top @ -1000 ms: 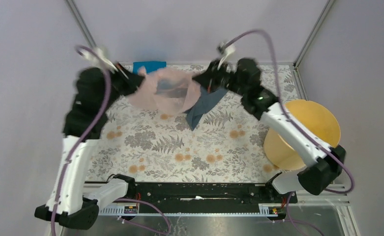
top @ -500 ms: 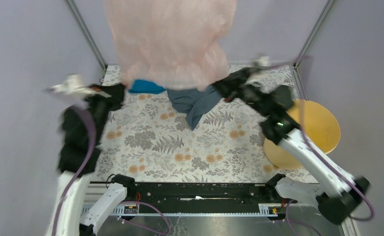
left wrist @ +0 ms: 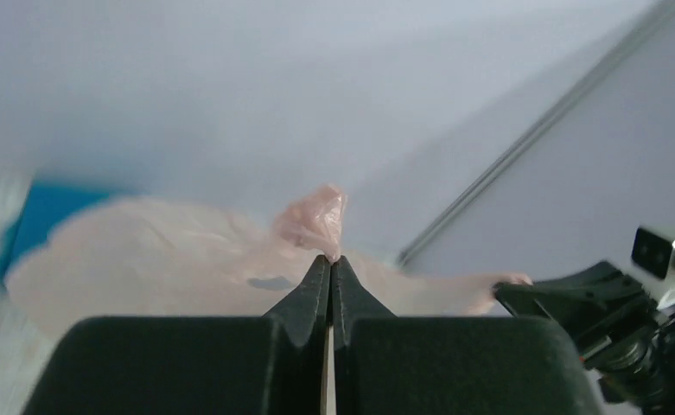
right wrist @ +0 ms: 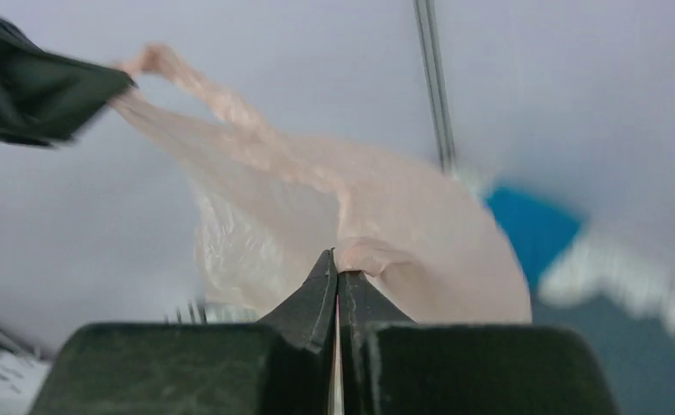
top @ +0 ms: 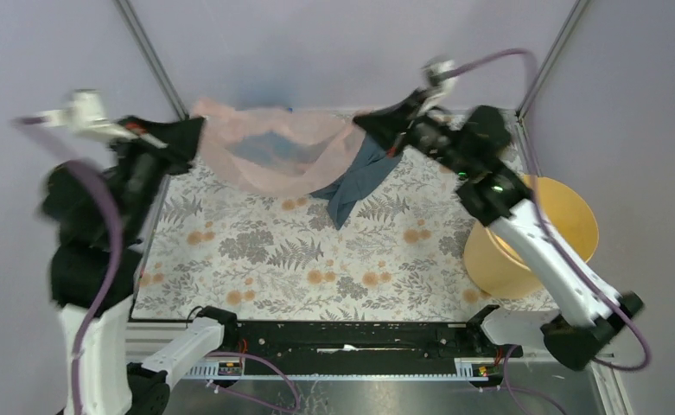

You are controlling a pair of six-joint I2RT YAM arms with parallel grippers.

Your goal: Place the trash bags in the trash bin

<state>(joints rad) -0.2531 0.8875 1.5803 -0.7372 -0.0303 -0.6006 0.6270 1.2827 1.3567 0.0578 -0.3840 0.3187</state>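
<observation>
Trash bag [top: 269, 156]: pale pink, filmy, spread wide over the far edge of the table [top: 299, 251] and slung between the two grippers, with its middle sagging lowest. I cannot tell whether that low fold touches the tabletop.

Left gripper [top: 197, 130]: at the bag's left end. In the left wrist view its jaws [left wrist: 330, 259] are pressed together on a bunched tuft of the bag [left wrist: 187, 259], and the film runs from the tips out toward the other arm.

Right gripper [top: 361, 123]: at the bag's right end. In the right wrist view its fingertips [right wrist: 337, 259] are closed tight on a small pinch of the bag [right wrist: 359, 199]; the far corner is drawn taut to the opposite gripper at the upper left.

Trash bin [top: 567, 212]: yellow-orange, at the table's right side and well apart from the bag; the right forearm crosses over it in the top view.

Other items — a grey-blue garment [top: 359, 177] lies on the table just beside and partly under the bag's right end. A bright blue cloth [right wrist: 532, 229] sits behind the bag, dimly visible through the film.
</observation>
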